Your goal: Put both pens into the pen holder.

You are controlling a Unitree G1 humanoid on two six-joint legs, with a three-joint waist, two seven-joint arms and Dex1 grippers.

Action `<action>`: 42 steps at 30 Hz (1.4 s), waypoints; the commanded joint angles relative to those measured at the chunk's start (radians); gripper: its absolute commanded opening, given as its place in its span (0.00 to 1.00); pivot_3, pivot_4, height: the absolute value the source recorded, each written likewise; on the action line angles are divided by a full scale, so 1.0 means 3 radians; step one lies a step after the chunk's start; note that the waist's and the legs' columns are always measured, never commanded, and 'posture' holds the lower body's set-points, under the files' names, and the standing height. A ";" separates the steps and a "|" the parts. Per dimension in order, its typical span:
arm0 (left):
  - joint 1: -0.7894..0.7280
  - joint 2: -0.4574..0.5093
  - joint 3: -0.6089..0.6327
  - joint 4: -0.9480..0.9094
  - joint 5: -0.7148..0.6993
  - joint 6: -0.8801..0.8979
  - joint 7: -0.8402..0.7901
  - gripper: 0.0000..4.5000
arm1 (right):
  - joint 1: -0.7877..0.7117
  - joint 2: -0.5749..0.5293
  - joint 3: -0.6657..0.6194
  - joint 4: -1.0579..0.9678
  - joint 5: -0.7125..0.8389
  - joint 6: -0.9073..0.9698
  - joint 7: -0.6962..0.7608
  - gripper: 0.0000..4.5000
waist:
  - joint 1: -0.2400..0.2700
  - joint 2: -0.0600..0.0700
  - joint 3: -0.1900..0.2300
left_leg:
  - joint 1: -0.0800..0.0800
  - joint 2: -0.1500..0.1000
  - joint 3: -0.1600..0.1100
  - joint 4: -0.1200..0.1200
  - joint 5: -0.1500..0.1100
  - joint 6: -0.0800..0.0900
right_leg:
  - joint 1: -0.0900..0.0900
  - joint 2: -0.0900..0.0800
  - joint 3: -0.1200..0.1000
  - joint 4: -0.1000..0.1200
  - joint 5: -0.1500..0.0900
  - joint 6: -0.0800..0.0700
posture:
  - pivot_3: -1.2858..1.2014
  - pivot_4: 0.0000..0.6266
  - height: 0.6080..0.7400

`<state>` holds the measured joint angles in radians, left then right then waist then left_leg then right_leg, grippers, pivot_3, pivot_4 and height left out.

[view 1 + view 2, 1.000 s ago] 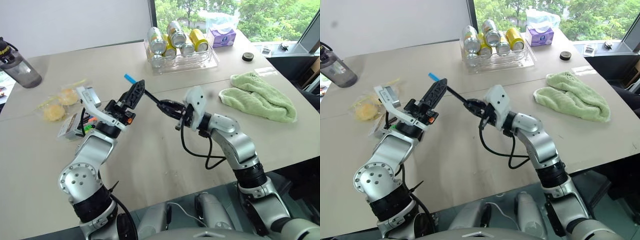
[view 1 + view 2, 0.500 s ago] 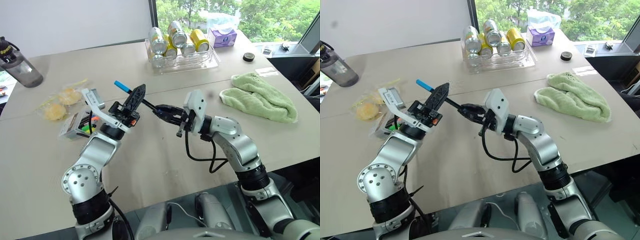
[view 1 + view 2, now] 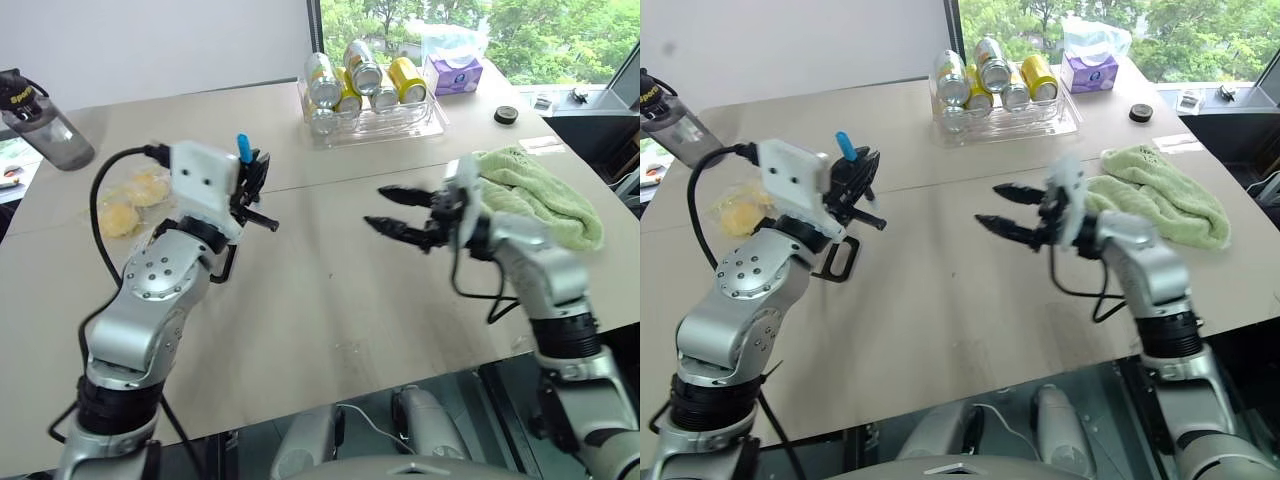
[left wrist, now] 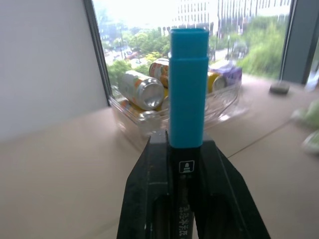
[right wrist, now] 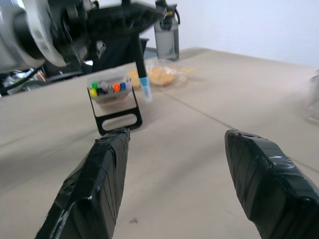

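My left gripper (image 3: 252, 182) is shut on a dark pen (image 3: 243, 149) whose light blue cap stands up above the fingers. The left wrist view shows the pen's dark body clamped between the two black fingers (image 4: 149, 199). The pen's dark lower end juts out toward the table's middle. My right gripper (image 3: 373, 206) hangs open and empty over the table's middle, pointing at the left arm. The pen holder (image 5: 112, 99), a clear case with coloured markers and a handle cutout, lies on the table below the pen's blue tip (image 5: 145, 92). Its handle (image 3: 840, 258) peeks from under the left arm.
A clear tray of cans (image 3: 370, 95) and a purple tissue box (image 3: 455, 72) stand at the back. A green towel (image 3: 540, 195) lies behind the right arm. A dark bottle (image 3: 45, 130) and snack bags (image 3: 125, 200) are at the left.
The right gripper let go of the pen, opened and drew back to the right. The left gripper shut on the pen and rolled, so the blue cap now points up.
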<state>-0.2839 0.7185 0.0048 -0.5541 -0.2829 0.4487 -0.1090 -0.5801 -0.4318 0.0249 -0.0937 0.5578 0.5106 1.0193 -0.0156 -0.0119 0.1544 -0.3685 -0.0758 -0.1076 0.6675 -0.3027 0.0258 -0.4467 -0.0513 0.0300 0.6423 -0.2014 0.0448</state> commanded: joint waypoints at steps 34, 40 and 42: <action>0.0976 0.0039 0.0316 -0.0075 0.2024 -0.0083 -0.0416 0.00 | -0.0272 -0.0566 -0.0325 0.0129 0.0602 0.0342 0.0751 0.73 | 0.0091 0.0003 0.0003 | -0.0015 0.0003 -0.0010 0.0008 -0.0002 0.0004 | -0.0003 -0.0009 -0.0007 -0.0001 0.0000 0.0000 | 0.52 0.24 0.99; 0.1037 -0.0054 0.0477 0.0054 0.1978 -0.0300 -0.0432 0.39 | -0.0238 -0.0570 -0.0331 0.0104 0.0603 0.0324 0.0731 0.73 | 0.0092 0.0003 0.0003 | -0.0016 0.0003 -0.0011 0.0008 -0.0002 0.0004 | -0.0003 -0.0009 -0.0007 -0.0001 0.0000 0.0000 | 0.52 0.24 0.99; 0.1056 -0.0081 0.0502 0.0065 0.1985 -0.0347 -0.0443 0.60 | -0.0237 -0.0569 -0.0331 0.0106 0.0605 0.0319 0.0729 0.73 | 0.0093 0.0003 0.0003 | -0.0016 0.0003 -0.0011 0.0008 -0.0002 0.0004 | -0.0003 -0.0009 -0.0007 -0.0001 0.0000 0.0000 | 0.52 0.24 0.99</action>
<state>0.0329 0.6952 0.1203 -0.5189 0.3107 0.3705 -0.2438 -0.6447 -0.5986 -0.0552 -0.0258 0.7295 0.6215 1.2369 0.0122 -0.0111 0.1553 -0.3731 -0.0748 -0.1110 0.6701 -0.3033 0.0269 -0.4476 -0.0541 0.0279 0.6422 -0.2014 0.0448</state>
